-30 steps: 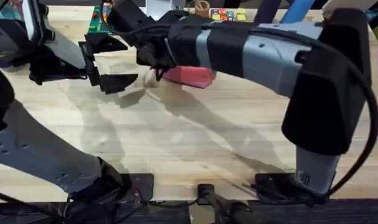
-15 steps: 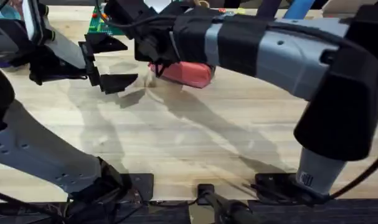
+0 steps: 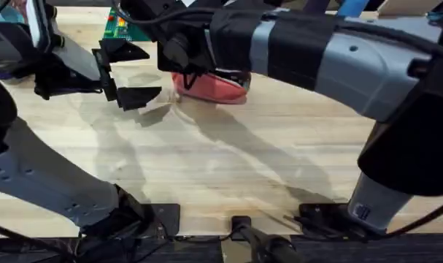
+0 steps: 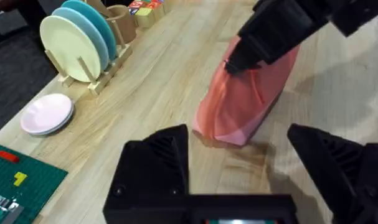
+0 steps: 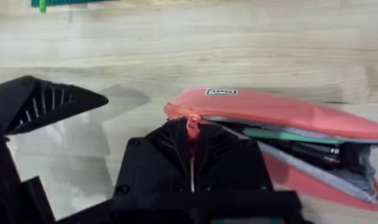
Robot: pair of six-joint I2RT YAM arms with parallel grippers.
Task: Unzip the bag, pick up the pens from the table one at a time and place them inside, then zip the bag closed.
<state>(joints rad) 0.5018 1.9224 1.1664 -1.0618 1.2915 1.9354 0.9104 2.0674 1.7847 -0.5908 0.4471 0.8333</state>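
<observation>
At the far middle of the bench (image 3: pixel 228 161), the pink bag (image 3: pixel 214 88) lies on its side, partly covered by the right arm reaching over it. From the right wrist view, the bag (image 5: pixel 282 112) is open along most of its length, with a green pen (image 5: pixel 282 134) and darker items visible inside the gap. The zipper pull (image 5: pixel 192 127) sits at the closed end, and the right end effector (image 5: pixel 192 144) is pressed together on it, fingers pinching the small tab.

The left end effector (image 3: pixel 122 73) hovers just beside the bag's near end, fingers spread and holding nothing; the left wrist view shows its fingers (image 4: pixel 157 155) apart with the bag (image 4: pixel 245 99) ahead of them, not touching.

Judgement: loading appears finished, since no loose pens can be seen on the bench, and the step in hand is the closing of the zipper. The next move calls for drawing the tab steadily along the bag's length toward the open end. The soft pouch may slide or bunch under that pull, so the left end effector would do well to pin the fabric at the closed end.
</observation>
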